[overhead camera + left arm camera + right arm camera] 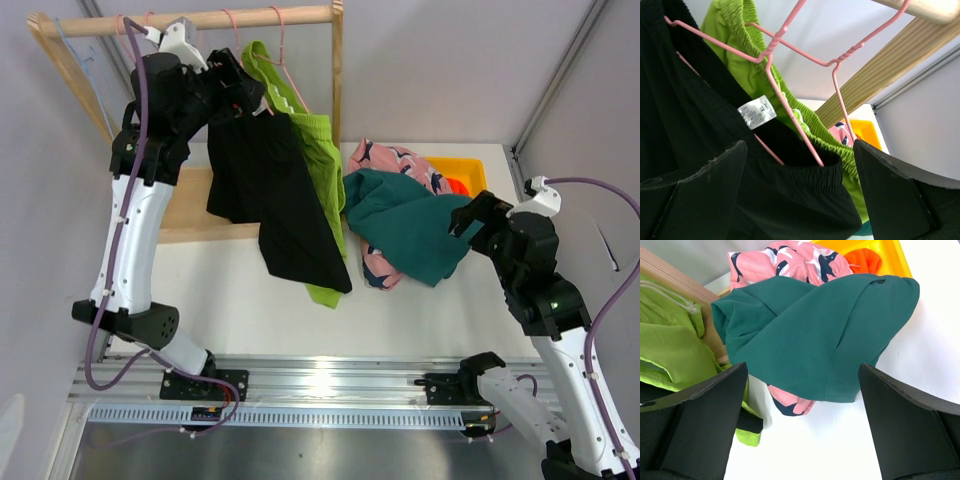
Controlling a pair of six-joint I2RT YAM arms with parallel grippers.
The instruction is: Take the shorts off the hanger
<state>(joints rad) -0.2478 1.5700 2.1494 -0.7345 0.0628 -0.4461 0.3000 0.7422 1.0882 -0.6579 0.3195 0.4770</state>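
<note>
Black shorts [262, 195] and lime green shorts [318, 150] hang on pink wire hangers [771, 47] from the wooden rail [200, 20]. My left gripper [243, 92] is open at the black waistband [805, 180], its fingers either side of it and not closed. Teal shorts [410, 230] lie on the table over the pink navy-splotched shorts [395, 160]; orange shorts [456, 185] lie in a yellow bin. My right gripper [466, 218] is open and empty, just right of the teal shorts [825, 335].
The wooden rack's upright [337, 70] and slanted leg [70, 70] frame the hanging clothes. A yellow bin [462, 170] stands at the back right of the white table [250, 310]. Grey walls close in on both sides.
</note>
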